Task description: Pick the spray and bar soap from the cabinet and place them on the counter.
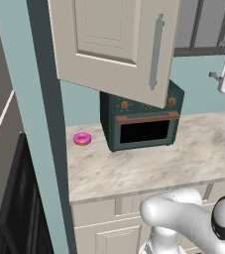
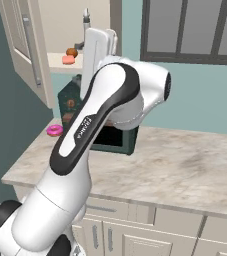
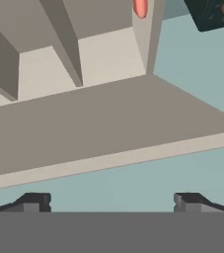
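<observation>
We find the small flat salmon-pink bar soap [image 2: 68, 60] on the cream wall cabinet's [image 2: 60, 62] shelf, beside an orange-brown ball [image 2: 72, 52]. Jaws wide open, empty — the bar looks light, rigid, likely slick; pinch its narrow sides.

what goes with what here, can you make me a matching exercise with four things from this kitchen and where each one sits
Things:
1. donut
2. bar soap
3. oven
4. gripper

Places or states:
a. on the cabinet shelf, beside a small orange-brown ball
b. jaws wide apart, nothing between them, facing the cabinet from the side
c. on the counter, left of the oven
d. on the counter against the back wall, under the open cabinet door

Pairs: 1-c, 2-a, 3-d, 4-b
</observation>
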Tool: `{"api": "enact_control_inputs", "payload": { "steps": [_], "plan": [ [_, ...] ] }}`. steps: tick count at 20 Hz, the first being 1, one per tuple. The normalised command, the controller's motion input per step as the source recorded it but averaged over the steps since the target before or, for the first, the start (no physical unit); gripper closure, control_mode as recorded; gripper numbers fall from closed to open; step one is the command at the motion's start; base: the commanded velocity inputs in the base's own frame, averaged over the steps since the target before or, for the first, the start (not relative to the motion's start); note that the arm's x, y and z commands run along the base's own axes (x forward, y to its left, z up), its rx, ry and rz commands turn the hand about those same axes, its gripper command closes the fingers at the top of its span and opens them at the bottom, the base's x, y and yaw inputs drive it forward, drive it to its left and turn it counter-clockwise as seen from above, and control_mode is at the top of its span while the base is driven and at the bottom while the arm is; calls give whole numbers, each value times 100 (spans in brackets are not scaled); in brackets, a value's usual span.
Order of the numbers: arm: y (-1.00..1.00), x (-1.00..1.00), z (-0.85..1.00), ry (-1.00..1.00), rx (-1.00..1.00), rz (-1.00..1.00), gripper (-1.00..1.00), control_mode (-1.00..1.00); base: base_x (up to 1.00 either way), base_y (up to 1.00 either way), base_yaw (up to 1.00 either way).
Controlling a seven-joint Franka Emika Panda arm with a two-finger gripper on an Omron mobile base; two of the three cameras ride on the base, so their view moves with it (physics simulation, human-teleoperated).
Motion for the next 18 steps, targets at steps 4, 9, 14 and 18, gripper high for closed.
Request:
{"api": "enact_control_inputs", "payload": {
  "steps": [4,9,14,18],
  "plan": [
    [15,26,-9,0,0,0,-100,-100,0,0,0],
    [18,25,-9,0,0,0,-100,-100,0,0,0],
    [12,0,0,0,0,0,-100,-100,0,0,0],
    [17,1,0,0,0,0,-100,-100,0,0,0]
  ]
}}
